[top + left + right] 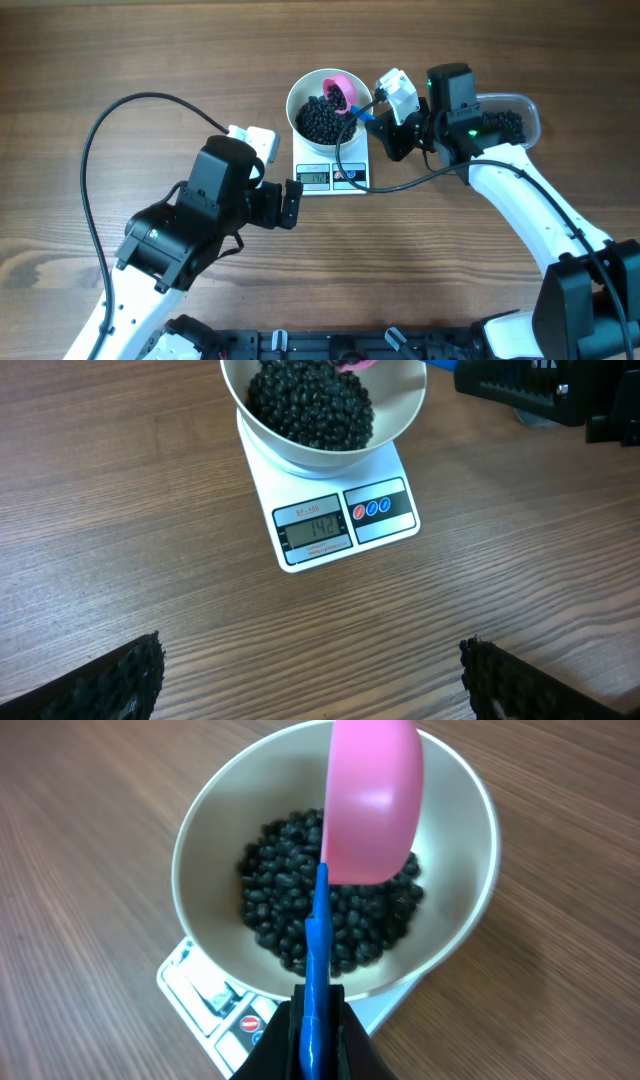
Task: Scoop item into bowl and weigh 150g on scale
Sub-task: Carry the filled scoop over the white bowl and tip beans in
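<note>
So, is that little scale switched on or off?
On: the display of the scale shows dark digits, beneath the white bowl of black beans.

One round white smooth bowl [210, 850]. One flat white rectangular digital scale [332, 177], with one grey display [315, 527] and three small round buttons [372, 508]: one red, two blue. One pink plastic scoop with a blue handle [372, 800]. One clear rounded plastic tub [530, 110]. Tiny round black beads [310, 400]: far too many to count, in two lots, bowl and tub. Two robot arms, one two-finger gripper each: left gripper [312, 650], right gripper [315, 1010].
</note>
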